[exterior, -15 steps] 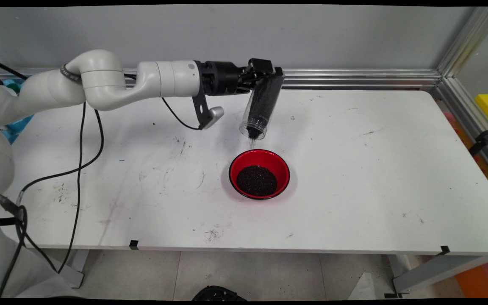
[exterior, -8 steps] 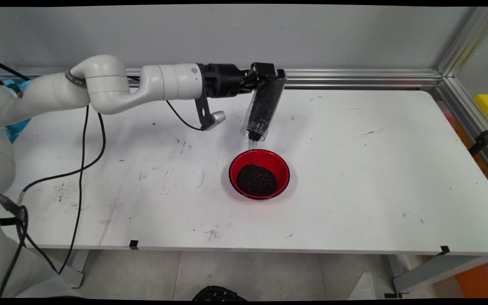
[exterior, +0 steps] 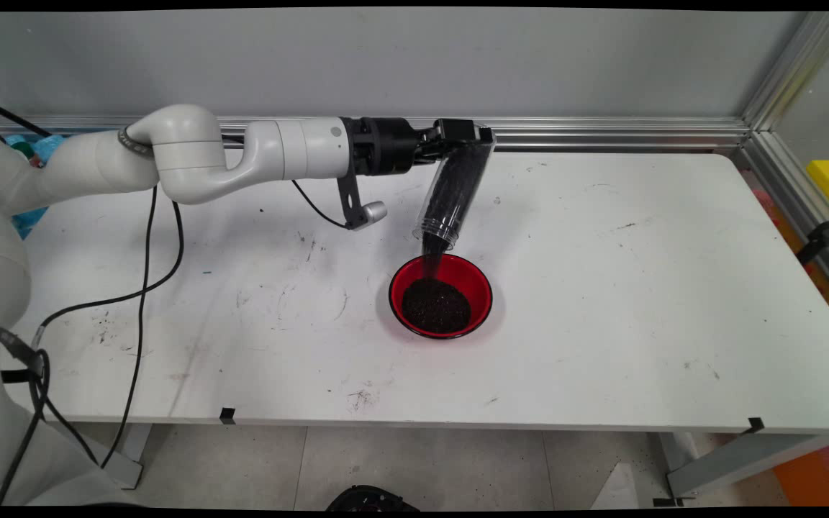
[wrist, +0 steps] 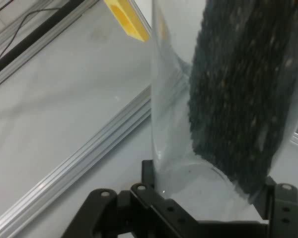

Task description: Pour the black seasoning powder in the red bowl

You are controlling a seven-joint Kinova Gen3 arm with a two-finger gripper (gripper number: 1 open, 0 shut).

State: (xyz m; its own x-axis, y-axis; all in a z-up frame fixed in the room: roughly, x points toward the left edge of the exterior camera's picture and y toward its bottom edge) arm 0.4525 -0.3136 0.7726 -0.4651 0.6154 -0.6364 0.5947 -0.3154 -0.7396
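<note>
- White arm [exterior: 191,155] of rounded, tube-like links with a thin dark band at one joint
- Black wrist section and black gripper [exterior: 458,133]
- Silver-tipped black bracket [exterior: 357,205] under the wrist
- Black cables [exterior: 142,288] hanging

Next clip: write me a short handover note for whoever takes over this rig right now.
Gripper: shut on the clear jar, gripping its base end.
Jar: held tilted, mouth down, above the far rim of the red bowl; dark grains fill much of it and a stream is falling from its mouth into the bowl.
Bowl: upright on the white table, mid-table, already holding a mound of the same dark grains.
Done: part of the jar's contents are in the bowl.
Left: a good share of grains remains in the jar.
</note>
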